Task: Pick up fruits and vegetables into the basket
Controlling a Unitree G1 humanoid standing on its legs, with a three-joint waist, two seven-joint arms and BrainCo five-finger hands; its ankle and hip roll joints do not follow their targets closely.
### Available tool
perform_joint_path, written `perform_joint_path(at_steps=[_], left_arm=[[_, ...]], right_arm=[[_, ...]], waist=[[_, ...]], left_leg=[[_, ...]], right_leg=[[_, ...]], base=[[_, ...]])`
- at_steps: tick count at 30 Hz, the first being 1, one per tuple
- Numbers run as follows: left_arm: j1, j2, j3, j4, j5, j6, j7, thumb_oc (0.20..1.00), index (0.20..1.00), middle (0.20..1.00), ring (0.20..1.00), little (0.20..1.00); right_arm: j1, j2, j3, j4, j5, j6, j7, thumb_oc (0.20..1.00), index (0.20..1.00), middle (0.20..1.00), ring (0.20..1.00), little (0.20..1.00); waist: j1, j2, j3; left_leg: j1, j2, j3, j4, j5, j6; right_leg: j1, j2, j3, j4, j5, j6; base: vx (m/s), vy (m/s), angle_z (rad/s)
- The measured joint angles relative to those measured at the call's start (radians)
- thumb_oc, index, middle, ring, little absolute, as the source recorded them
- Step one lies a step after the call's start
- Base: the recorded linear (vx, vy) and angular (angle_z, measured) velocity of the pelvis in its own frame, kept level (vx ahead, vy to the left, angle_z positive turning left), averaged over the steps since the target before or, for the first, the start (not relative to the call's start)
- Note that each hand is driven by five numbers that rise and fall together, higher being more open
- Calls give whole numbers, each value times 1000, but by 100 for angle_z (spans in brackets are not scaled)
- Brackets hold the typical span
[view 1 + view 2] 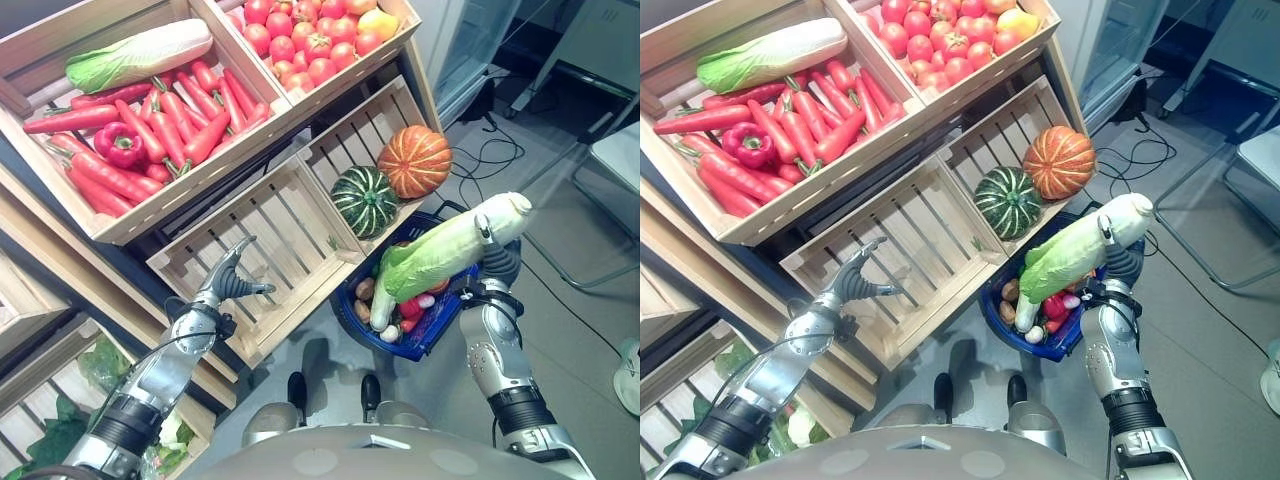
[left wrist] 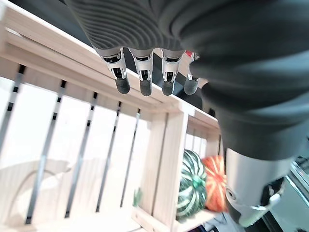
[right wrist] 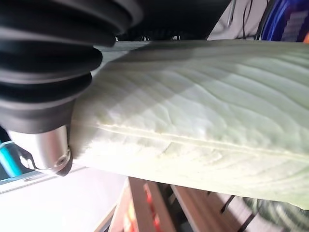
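R robot hand [image 1: 492, 262] is curled round a napa cabbage [image 1: 452, 247], held just above the blue basket [image 1: 432, 335]. Long axis slants, leafy end down toward basket contents. L robot hand [image 1: 232, 279], fingers straight and holding nothing, is well apart from basket, over an empty crate [image 1: 262, 240].

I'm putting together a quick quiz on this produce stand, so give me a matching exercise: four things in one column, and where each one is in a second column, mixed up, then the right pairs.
Column one:
1. cabbage in the right hand
2. green striped pumpkin
3. red bell pepper
4. left hand

Column two:
A. among the chili peppers in the upper crate
B. held over the blue basket
C. in front of the bare slatted crate
D. beside the orange pumpkin in a lower crate

Pairs: 1-B, 2-D, 3-A, 4-C
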Motion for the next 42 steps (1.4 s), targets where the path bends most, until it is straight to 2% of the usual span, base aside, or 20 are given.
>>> perform_joint_path(at_steps=[3,7,9,12,16,20,24,25,26,27,28,32,37,40,42], left_arm=[[-49,8,-6,13,-6,-4,44,1000,1000,1000,1000,1000],[-219,24,-25,65,-50,-41,115,1000,1000,1000,1000,1000],[-292,31,-40,90,-71,-76,147,1000,1000,1000,1000,1000],[-346,34,-60,93,-90,-99,171,1000,1000,1000,1000,1000],[-388,42,-118,97,-132,-137,196,1000,1000,1000,1000,1000],[-418,39,-155,117,-158,-161,210,1000,1000,1000,1000,1000],[-432,38,-158,119,-177,-193,215,1000,1000,1000,1000,1000],[-437,39,-158,119,-184,-202,217,1000,1000,1000,1000,1000],[-440,38,-158,114,-197,-211,223,1000,1000,1000,1000,1000],[-443,39,-158,112,-198,-222,229,1000,1000,1000,1000,1000],[-447,39,-159,111,-198,-225,231,1000,1000,1000,1000,1000],[-454,38,-166,111,-198,-238,232,1000,1000,1000,1000,1000],[-455,38,-167,109,-203,-266,235,1000,1000,1000,1000,1000],[-455,39,-167,109,-206,-267,235,1000,1000,1000,1000,1000],[-444,42,-166,109,-219,-269,233,1000,1000,1000,1000,1000]], right_arm=[[-88,-19,0,118,9,-26,-6,200,200,200,200,200],[-282,-68,-1,257,33,-33,-22,200,200,200,200,200],[-380,-68,-3,321,58,-45,-30,200,200,200,200,200],[-465,-69,-10,360,90,-48,-42,200,200,200,200,200],[-558,-87,-18,449,151,-47,-35,200,200,200,200,200],[-627,-119,-30,491,220,-38,-23,200,200,200,200,200],[-659,-141,-31,507,247,-16,-13,200,200,200,200,200],[-659,-144,-31,507,250,-12,-12,244,244,244,244,244],[-661,-148,-31,507,266,-9,-10,407,407,407,407,407],[-666,-148,-32,507,279,-8,-9,642,642,642,642,642],[-673,-149,-32,508,286,-6,-9,1000,1000,1000,1000,1000],[-701,-149,-36,511,286,2,-14,1000,1000,1000,1000,1000],[-731,-149,-50,536,305,1,-13,1000,1000,1000,1000,1000],[-736,-149,-52,555,307,2,-12,1000,1000,1000,1000,1000],[-718,-148,-55,573,307,14,-9,1000,1000,1000,1000,1000]], waist=[[20,7,38],[37,29,173],[49,30,243],[67,28,314],[83,30,352],[92,32,372],[92,36,378],[92,36,378],[91,36,378],[91,36,378],[91,36,378],[92,36,379],[92,36,379],[93,36,379],[93,33,383]], left_leg=[[-53,-1,-8,26,6,-1],[-170,-8,-37,126,8,-1],[-214,-6,-37,190,-4,-3],[-273,-14,-39,264,-18,-3],[-406,-31,-47,390,-50,-16],[-540,-29,-53,494,-64,-21],[-621,-30,-52,553,-72,-22],[-634,-30,-52,560,-73,-21],[-652,-31,-52,573,-74,-20],[-671,-32,-51,583,-78,-19],[-688,-32,-50,593,-80,-17],[-731,-36,-46,614,-81,-15],[-731,-36,-47,615,-81,-15],[-719,-36,-48,611,-79,-16],[-665,-31,-49,591,-81,-15]], right_leg=[[-50,0,-14,21,0,0],[-140,-1,-48,105,-2,-12],[-196,-10,-58,204,-39,-18],[-288,-33,-68,365,-106,-25],[-434,-68,-73,543,-176,-36],[-562,-74,-75,649,-199,-52],[-643,-79,-71,707,-206,-56],[-656,-82,-71,715,-206,-57],[-674,-84,-70,726,-207,-58],[-691,-85,-69,739,-209,-58],[-709,-85,-66,747,-210,-59],[-757,-86,-53,774,-210,-58],[-755,-86,-52,773,-210,-57],[-742,-85,-54,767,-207,-53],[-684,-82,-57,739,-208,-53]], base=[[-303,-40,11],[-253,-51,23],[-165,-42,15],[-145,-26,17],[-208,-23,17],[-111,-3,9],[-68,5,-2],[-50,5,0],[-47,0,0],[-34,-3,-1],[-34,-5,-3],[-10,-6,-2],[0,0,0],[52,-5,1],[107,0,1]])
